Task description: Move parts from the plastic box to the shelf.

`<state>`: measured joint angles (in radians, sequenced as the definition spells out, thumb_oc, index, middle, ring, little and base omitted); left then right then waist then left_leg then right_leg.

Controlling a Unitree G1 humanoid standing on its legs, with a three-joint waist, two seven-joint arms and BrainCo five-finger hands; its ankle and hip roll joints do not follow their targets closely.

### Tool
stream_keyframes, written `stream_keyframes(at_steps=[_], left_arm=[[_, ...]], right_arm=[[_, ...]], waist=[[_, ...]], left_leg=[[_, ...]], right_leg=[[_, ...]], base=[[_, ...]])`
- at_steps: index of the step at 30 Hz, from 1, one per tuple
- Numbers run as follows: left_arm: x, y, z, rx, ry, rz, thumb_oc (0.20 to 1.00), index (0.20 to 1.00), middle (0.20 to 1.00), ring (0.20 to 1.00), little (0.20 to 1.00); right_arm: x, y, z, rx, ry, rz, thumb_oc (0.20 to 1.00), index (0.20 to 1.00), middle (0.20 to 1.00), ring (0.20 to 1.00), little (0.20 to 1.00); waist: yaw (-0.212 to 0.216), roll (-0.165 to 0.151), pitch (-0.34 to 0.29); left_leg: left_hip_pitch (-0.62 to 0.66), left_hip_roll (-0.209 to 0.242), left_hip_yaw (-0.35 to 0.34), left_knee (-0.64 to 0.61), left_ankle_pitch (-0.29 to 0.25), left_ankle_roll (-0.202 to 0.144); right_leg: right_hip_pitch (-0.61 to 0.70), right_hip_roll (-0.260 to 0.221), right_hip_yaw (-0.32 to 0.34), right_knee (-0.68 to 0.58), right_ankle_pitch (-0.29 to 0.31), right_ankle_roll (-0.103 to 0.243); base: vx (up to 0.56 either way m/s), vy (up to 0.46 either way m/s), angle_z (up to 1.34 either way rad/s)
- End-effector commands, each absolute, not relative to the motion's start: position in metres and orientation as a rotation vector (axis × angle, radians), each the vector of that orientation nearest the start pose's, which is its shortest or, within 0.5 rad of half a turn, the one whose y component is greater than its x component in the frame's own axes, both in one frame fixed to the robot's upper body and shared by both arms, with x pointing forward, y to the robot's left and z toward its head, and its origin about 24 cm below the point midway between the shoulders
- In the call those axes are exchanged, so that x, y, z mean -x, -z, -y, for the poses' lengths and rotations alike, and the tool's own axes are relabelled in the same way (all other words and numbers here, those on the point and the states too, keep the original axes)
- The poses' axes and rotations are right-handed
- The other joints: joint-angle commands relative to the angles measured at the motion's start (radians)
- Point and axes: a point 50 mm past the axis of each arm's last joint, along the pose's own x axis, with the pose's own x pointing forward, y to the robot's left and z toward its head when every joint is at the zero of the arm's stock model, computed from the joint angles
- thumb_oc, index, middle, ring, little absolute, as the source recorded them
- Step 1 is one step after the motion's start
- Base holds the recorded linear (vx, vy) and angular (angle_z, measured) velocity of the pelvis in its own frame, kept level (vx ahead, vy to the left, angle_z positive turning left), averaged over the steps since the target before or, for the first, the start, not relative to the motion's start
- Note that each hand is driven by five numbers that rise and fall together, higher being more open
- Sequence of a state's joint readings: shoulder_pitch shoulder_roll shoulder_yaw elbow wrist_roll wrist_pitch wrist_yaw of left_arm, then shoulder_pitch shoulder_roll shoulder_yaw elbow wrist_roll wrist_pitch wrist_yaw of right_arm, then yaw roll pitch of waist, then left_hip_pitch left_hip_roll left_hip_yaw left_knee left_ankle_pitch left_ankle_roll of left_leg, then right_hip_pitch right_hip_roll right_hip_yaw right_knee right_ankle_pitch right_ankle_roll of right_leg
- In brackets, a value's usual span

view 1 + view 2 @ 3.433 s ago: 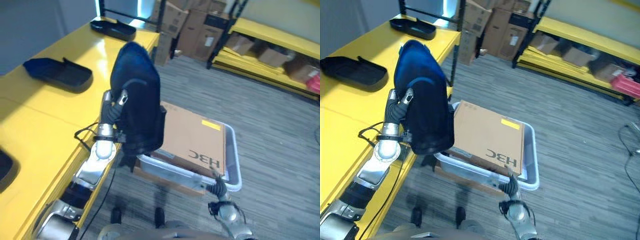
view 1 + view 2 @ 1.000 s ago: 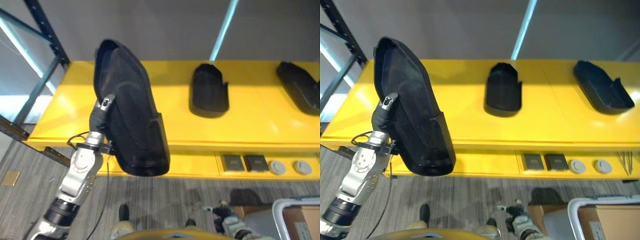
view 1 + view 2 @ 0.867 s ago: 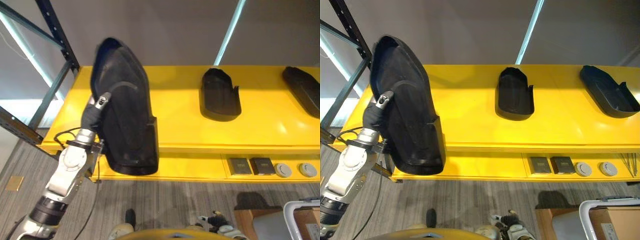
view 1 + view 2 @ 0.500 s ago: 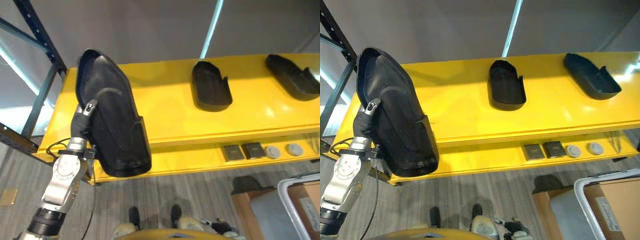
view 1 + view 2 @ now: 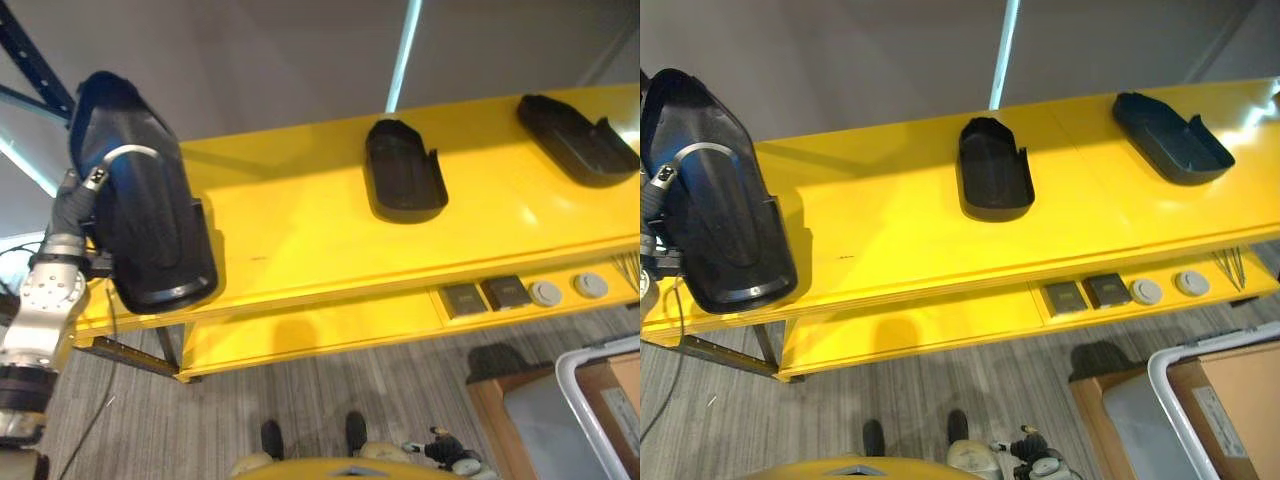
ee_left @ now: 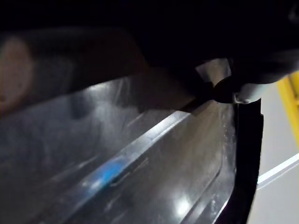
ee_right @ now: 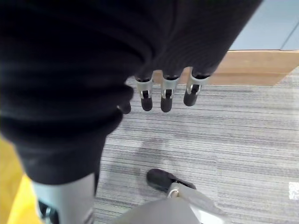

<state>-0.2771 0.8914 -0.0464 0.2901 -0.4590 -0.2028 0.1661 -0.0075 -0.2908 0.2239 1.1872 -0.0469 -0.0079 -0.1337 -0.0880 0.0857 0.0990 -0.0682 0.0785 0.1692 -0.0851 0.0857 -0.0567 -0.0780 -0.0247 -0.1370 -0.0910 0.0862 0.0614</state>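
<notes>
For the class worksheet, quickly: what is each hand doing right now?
Left hand: closed on the black part, held over the yellow shelf's left end.
Right hand: open, holding nothing, fingers hanging relaxed above the floor.

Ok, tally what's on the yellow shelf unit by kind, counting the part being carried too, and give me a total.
Black moulded parts: 4, one held in the left hand over the shelf's left end, one mid-shelf, two at the right
Dark square pieces on the lower ledge: 2
Grey round pieces beside them: 2
Total: 8
</notes>
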Motion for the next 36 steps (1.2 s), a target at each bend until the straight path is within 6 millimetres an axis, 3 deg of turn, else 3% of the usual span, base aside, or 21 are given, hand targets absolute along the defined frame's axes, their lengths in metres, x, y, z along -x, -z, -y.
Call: stream_keyframes(at_steps=[1,8,14,17,20,27,28,29,30,36], left_arm=[[-0.305,-0.208,-0.322,-0.434,-0.292,0.409,0.200,0.200,0.200,0.200,0.200],[-0.323,-0.204,-0.348,-0.461,-0.396,0.268,0.200,0.200,0.200,0.200,0.200],[-0.341,-0.198,-0.340,-0.536,-0.377,0.188,0.200,0.200,0.200,0.200,0.200],[-0.347,-0.205,-0.338,-0.616,-0.416,0.188,0.200,0.200,0.200,0.200,0.200],[-0.348,-0.206,-0.341,-0.700,-0.441,0.164,0.200,0.200,0.200,0.200,0.200],[-0.344,-0.212,-0.336,-0.816,-0.472,0.197,0.200,0.200,0.200,0.200,0.200],[-0.343,-0.212,-0.336,-0.818,-0.472,0.197,0.238,0.238,0.238,0.238,0.238],[-0.341,-0.210,-0.335,-0.819,-0.469,0.199,0.536,0.536,0.536,0.536,0.536],[-0.339,-0.204,-0.334,-0.812,-0.469,0.190,1.000,1.000,1.000,1.000,1.000],[-0.337,-0.169,-0.326,-0.756,-0.409,0.087,1.000,1.000,1.000,1.000,1.000]], right_arm=[[-0.121,0.150,0.241,0.538,0.012,-1.102,1.000,1.000,1.000,1.000,1.000],[-0.140,0.141,0.248,0.558,0.058,-1.042,1.000,1.000,1.000,1.000,1.000],[-0.145,0.141,0.244,0.555,0.058,-1.035,1.000,1.000,1.000,1.000,1.000],[-0.153,0.140,0.238,0.564,0.057,-1.010,1.000,1.000,1.000,1.000,1.000],[-0.166,0.135,0.236,0.585,0.052,-0.969,1.000,1.000,1.000,1.000,1.000],[-0.175,0.129,0.242,0.548,0.124,-0.947,1.000,1.000,1.000,1.000,1.000],[-0.175,0.129,0.242,0.533,0.135,-0.953,1.000,1.000,1.000,1.000,1.000],[-0.173,0.130,0.243,0.510,0.151,-0.960,1.000,1.000,1.000,1.000,1.000],[-0.171,0.131,0.244,0.492,0.164,-0.970,1.000,1.000,1.000,1.000,1.000],[-0.159,0.135,0.247,0.441,0.167,-1.016,1.000,1.000,1.000,1.000,1.000]], waist=[[-0.022,-0.053,0.060],[-0.038,-0.059,0.108],[-0.048,-0.062,0.135],[-0.046,-0.065,0.149],[-0.037,-0.063,0.157],[-0.015,-0.058,0.160],[-0.014,-0.056,0.159],[-0.011,-0.055,0.157],[-0.004,-0.051,0.152],[0.001,-0.029,0.118]], left_leg=[[0.035,-0.008,-0.043,-0.002,-0.091,-0.018],[-0.034,0.004,-0.027,-0.002,-0.067,-0.023],[-0.064,0.011,-0.018,-0.002,-0.059,-0.026],[-0.080,0.012,-0.014,-0.002,-0.054,-0.028],[-0.090,0.011,-0.011,-0.002,-0.051,-0.028],[-0.079,0.016,-0.021,-0.002,-0.051,-0.028],[-0.076,0.016,-0.022,-0.002,-0.052,-0.028],[-0.071,0.016,-0.023,-0.002,-0.053,-0.028],[-0.060,0.016,-0.025,-0.002,-0.055,-0.028],[-0.009,0.012,-0.036,-0.002,-0.063,-0.028]], right_leg=[[-0.021,0.005,0.017,0.004,-0.090,0.049],[-0.097,0.016,0.030,0.004,-0.070,0.055],[-0.129,0.018,0.034,0.004,-0.063,0.055],[-0.148,0.019,0.034,0.004,-0.056,0.057],[-0.159,0.019,0.031,0.004,-0.053,0.059],[-0.142,0.017,0.016,0.004,-0.067,0.053],[-0.137,0.017,0.015,0.004,-0.070,0.052],[-0.131,0.017,0.012,0.004,-0.073,0.051],[-0.118,0.018,0.008,0.004,-0.080,0.047],[-0.057,0.016,-0.002,0.004,-0.111,0.039]], base=[[-0.03,-0.019,-0.14],[-0.02,-0.018,-0.11],[-0.01,-0.009,-0.07],[-0.01,-0.020,-0.09],[0.01,-0.024,-0.10],[0.01,-0.015,0.02],[0.02,-0.026,0.16],[0.03,-0.028,0.17],[0.03,-0.023,0.15],[0.04,0.001,0.06]])
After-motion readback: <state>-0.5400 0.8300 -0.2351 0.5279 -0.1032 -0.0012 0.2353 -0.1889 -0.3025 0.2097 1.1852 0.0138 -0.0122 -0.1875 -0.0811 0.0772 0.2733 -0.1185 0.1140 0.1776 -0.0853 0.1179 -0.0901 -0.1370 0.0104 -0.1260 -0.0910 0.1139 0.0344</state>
